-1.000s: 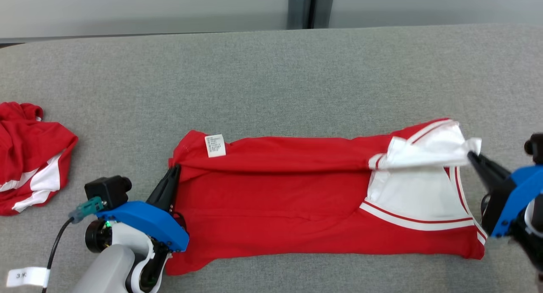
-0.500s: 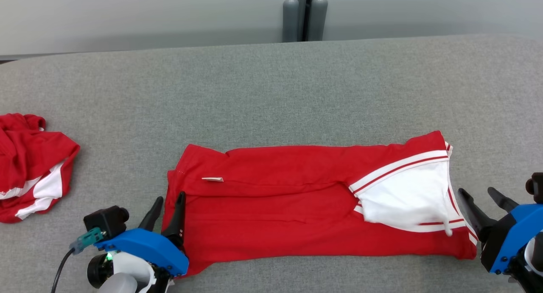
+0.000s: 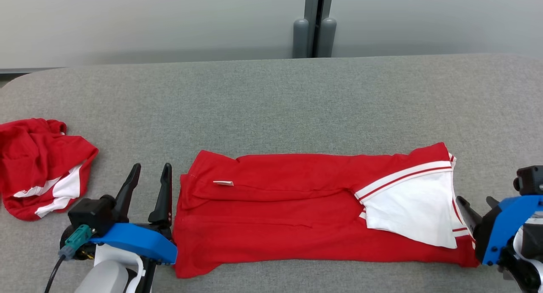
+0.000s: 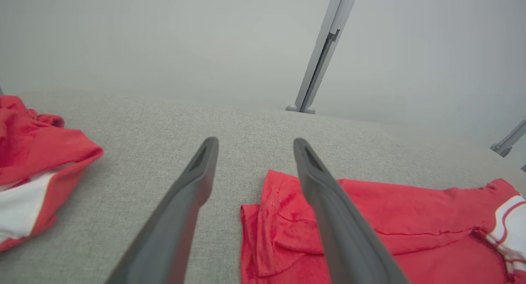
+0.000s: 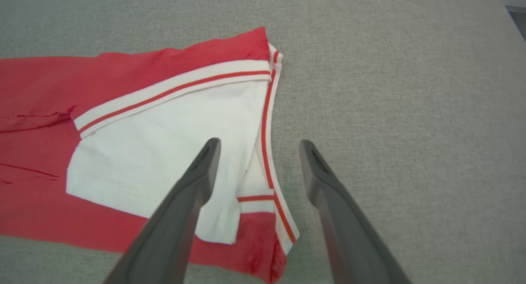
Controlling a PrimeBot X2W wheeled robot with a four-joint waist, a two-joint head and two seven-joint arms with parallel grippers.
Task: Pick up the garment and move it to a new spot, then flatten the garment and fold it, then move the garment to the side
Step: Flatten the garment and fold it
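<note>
Head view: wide grey cloth-covered table [image 3: 271, 98], rounded at its far left corner; behind it a pale wall [image 3: 148, 21] with a grey double post [image 3: 314, 34] at a seam. At the table's left end, well apart from the work, a crumpled red-and-white heap of cloth [image 3: 38, 166]. Near the front edge, between the two arms, the garment [image 3: 297, 216]: red, folded into a long band, small white label [image 3: 223, 183] near its left end, white panel [image 3: 411, 208] edged with red stripes at its right end. Just beside the band's left edge, the left gripper [image 3: 151, 168], fingers spread wide, gripping nothing; in the left wrist view one finger [image 4: 328, 202] crossing in front of the red hem, contact impossible to judge. At the band's right end, the right gripper [image 3: 475, 199], likewise released and empty; in the right wrist view one finger [image 5: 185, 202] over the white panel, the other over bare table.
</note>
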